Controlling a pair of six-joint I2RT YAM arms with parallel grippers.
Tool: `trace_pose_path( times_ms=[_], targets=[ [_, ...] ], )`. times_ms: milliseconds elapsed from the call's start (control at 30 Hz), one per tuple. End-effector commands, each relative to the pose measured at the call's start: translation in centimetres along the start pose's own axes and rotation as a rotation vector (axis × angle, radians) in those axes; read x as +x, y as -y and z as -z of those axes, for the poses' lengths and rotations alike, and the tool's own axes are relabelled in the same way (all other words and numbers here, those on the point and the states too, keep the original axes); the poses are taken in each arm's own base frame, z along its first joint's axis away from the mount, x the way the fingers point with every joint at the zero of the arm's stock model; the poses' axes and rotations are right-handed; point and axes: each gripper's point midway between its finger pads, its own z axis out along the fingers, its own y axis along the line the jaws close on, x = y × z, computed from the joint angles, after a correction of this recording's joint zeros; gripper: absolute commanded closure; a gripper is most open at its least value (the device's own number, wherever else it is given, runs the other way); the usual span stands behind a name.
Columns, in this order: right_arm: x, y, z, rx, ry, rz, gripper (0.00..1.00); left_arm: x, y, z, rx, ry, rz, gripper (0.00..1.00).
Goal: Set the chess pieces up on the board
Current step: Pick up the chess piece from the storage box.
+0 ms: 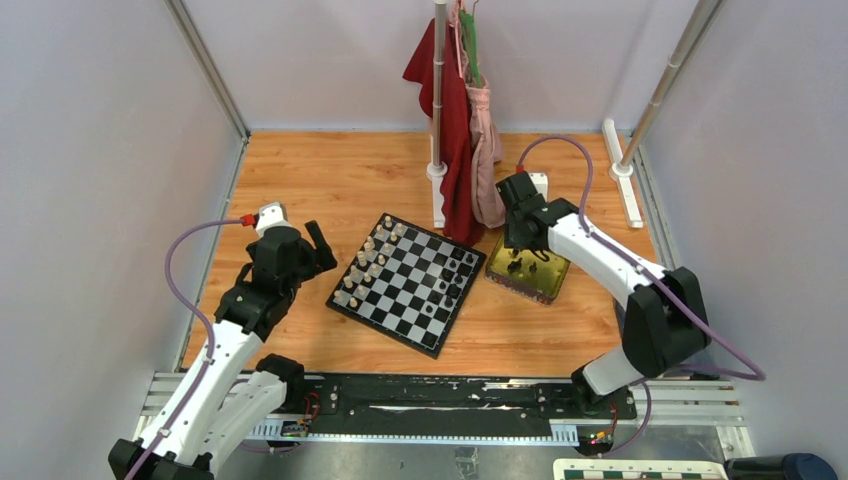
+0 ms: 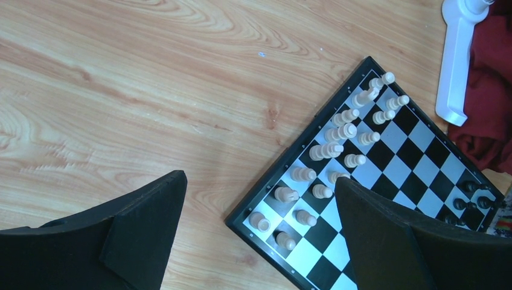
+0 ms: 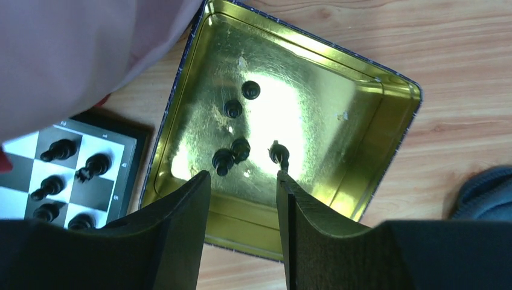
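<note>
The right end effector (image 3: 241,184) is being held over the gold tin tray (image 3: 338,121), its fingers parted and nothing being gripped between them. Five black chess pieces (image 3: 232,109) are being shown scattered on the tray's shiny floor, just beyond the fingertips. More of the black chess pieces are being seen standing on the board (image 1: 405,285) along the side nearest the tray, which is lying just beside it on the wooden tabletop (image 1: 330,170). Cream-white pieces (image 2: 338,133) are being displayed in two rows along the board's opposite side. The left end effector (image 2: 259,179) is being held wide open and empty, above the bare wood at the corner of the board's cream-white side. Red and pink cloths (image 1: 458,150) are being seen hanging from a stand (image 1: 438,100) behind the board.
</note>
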Motion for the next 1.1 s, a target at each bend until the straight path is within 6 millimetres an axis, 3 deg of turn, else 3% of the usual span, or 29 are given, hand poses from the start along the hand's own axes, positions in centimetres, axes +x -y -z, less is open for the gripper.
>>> trace_pose_path(
  times_ms=[0, 400, 1067],
  targets=[
    [-0.5, -0.3, -2.1, -0.005, -0.015, -0.031, 0.52, 0.0, 0.2, -0.4, 0.003, 0.009, -0.008, 0.0],
    [-0.6, 0.7, -6.1, 0.026, -0.082, -0.064, 0.55, 0.0, 0.2, -0.6, 0.02, 0.034, -0.018, 0.0],
    [-0.2, 1.0, -8.6, 0.015, -0.135, -0.07, 0.61, 0.3, 0.7, -1.7, 0.027, 0.03, -0.033, 0.0]
  ],
)
